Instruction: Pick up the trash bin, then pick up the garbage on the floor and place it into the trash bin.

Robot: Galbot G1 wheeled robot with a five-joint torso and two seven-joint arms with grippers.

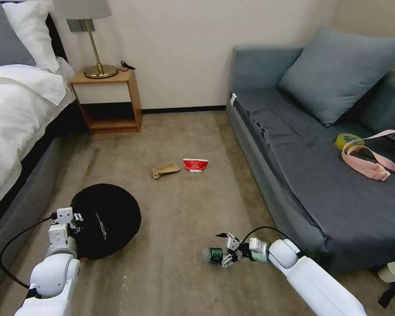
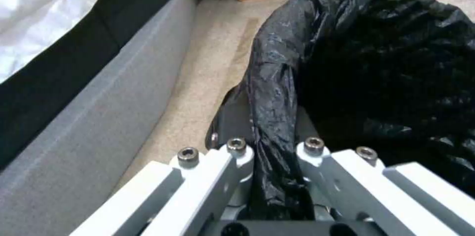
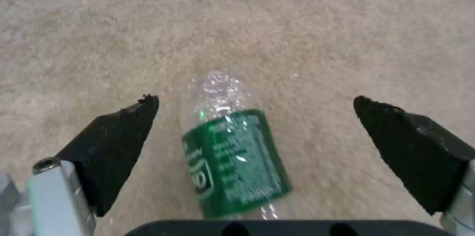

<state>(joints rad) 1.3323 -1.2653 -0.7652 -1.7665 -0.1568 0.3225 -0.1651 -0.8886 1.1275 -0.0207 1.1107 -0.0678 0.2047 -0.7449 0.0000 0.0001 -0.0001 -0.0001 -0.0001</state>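
The trash bin (image 1: 106, 219) is round and lined with a black bag, low at the left on the carpet. My left gripper (image 1: 74, 221) is shut on the trash bin's rim (image 2: 274, 117), one finger on each side of the bagged edge. A clear bottle with a green label (image 1: 215, 255) (image 3: 232, 154) lies on the carpet near the sofa. My right gripper (image 1: 227, 253) (image 3: 255, 124) is open, its black fingertips (image 3: 126, 128) on either side of the bottle and apart from it. Farther off lie a crumpled brown paper bag (image 1: 164, 170) and a red-and-white packet (image 1: 195, 165).
A bed (image 1: 17, 114) runs along the left, close beside the bin. A grey sofa (image 1: 320, 145) with a tape roll (image 1: 349, 141) and pink strap (image 1: 373, 163) lines the right. A wooden nightstand (image 1: 105, 103) with a lamp stands at the back wall.
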